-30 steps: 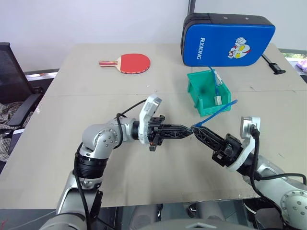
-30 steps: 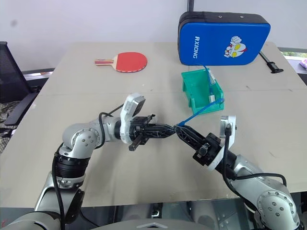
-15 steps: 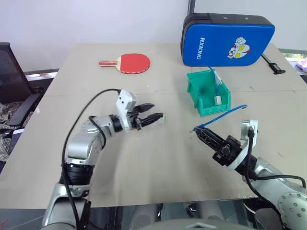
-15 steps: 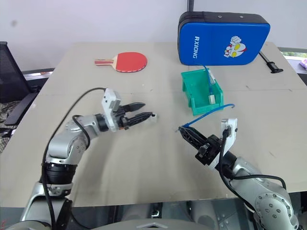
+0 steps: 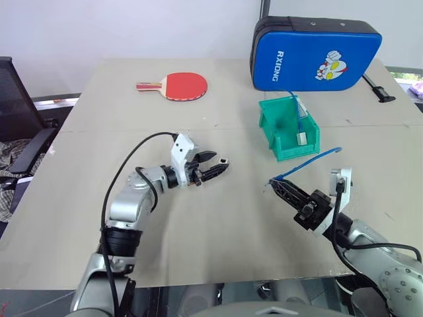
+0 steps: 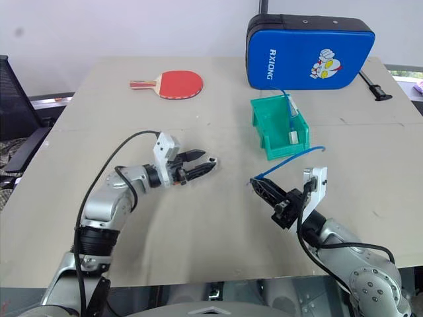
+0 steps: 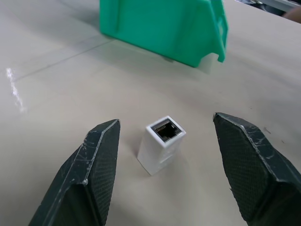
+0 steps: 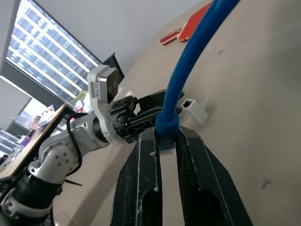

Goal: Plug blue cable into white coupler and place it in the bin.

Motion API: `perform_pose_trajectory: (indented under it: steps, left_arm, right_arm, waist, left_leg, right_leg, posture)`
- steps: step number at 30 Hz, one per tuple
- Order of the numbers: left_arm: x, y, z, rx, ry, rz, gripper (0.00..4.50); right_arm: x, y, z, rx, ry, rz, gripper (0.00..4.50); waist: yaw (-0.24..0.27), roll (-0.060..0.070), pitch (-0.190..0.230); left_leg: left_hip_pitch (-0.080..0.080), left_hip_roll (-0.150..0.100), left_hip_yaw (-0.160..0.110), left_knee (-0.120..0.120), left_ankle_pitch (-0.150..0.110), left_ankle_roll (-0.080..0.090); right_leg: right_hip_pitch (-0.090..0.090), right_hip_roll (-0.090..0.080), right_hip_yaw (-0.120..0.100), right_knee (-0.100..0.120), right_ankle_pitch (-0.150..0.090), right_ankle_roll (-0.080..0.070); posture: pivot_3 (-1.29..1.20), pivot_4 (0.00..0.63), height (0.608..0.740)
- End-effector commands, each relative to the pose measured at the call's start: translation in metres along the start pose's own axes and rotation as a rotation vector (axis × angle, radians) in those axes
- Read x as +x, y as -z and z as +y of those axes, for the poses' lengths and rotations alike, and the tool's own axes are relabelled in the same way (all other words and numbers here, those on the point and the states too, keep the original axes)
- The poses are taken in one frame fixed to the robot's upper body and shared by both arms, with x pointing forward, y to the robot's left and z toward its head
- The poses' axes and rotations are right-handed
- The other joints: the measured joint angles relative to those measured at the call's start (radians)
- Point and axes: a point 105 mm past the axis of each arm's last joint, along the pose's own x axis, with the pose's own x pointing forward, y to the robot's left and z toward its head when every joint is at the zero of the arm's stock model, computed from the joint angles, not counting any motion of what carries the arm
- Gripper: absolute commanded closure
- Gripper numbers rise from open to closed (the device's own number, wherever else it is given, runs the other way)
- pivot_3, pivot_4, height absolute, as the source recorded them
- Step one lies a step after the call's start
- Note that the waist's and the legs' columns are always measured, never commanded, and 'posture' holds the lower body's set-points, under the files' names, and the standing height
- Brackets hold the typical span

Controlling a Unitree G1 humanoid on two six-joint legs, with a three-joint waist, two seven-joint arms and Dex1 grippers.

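The left claw (image 7: 164, 155) stands released around the white coupler (image 7: 161, 143) resting on the desk (image 5: 99, 132), while the right claw (image 8: 167, 143) grasps the blue cable (image 8: 188, 70).

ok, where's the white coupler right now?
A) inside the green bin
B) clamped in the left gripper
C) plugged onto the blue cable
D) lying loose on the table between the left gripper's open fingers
D: in the left wrist view the white coupler rests on the table, socket up, with a clear gap to each finger of the open left gripper.
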Motion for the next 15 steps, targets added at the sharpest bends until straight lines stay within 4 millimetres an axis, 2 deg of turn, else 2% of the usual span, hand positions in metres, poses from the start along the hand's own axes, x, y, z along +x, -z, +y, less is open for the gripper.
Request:
perform_pose_trajectory:
  steps: [1,9,12,15]
  left_arm:
    - [0.009,-0.005,-0.005,0.069,-0.088,-0.032,1.27]
    - [0.031,0.017,-0.011,0.079,-0.182,0.009,1.27]
    - [0.033,0.021,-0.009,0.068,-0.193,0.015,2.08]
    - [0.033,0.020,-0.007,0.075,-0.178,0.007,3.42]
  right_arm:
    - [0.000,-0.004,0.012,-0.029,-0.038,-0.026,4.50]
    - [-0.002,-0.004,0.011,-0.053,-0.023,-0.016,4.50]
    - [-0.003,-0.004,0.010,-0.060,-0.017,-0.012,4.50]
    - [-0.004,-0.003,0.009,-0.071,-0.011,-0.008,4.50]
  waist:
    - [0.001,0.000,0.000]
    - [0.000,0.000,-0.001]
    - [0.001,0.000,-0.001]
    - [0.001,0.000,-0.001]
  left_leg:
    - [0.000,0.000,0.000,0.000,0.000,0.000]
    - [0.001,0.000,0.001,0.002,0.000,0.000]
    - [0.001,0.000,0.000,0.001,0.000,0.000]
    - [0.001,0.000,0.000,0.001,0.000,0.000]
  right_leg:
    - [0.000,0.000,0.000,0.000,0.000,0.000]
    - [0.001,0.000,0.000,0.001,0.000,0.000]
    - [0.001,0.001,0.000,0.001,0.000,0.000]
    - [0.001,0.001,0.000,0.002,0.000,0.000]
  posture:
    - [0.00,0.150,0.731]
    - [0.00,0.150,0.731]
    - [0.00,0.150,0.731]
    - [0.00,0.150,0.731]
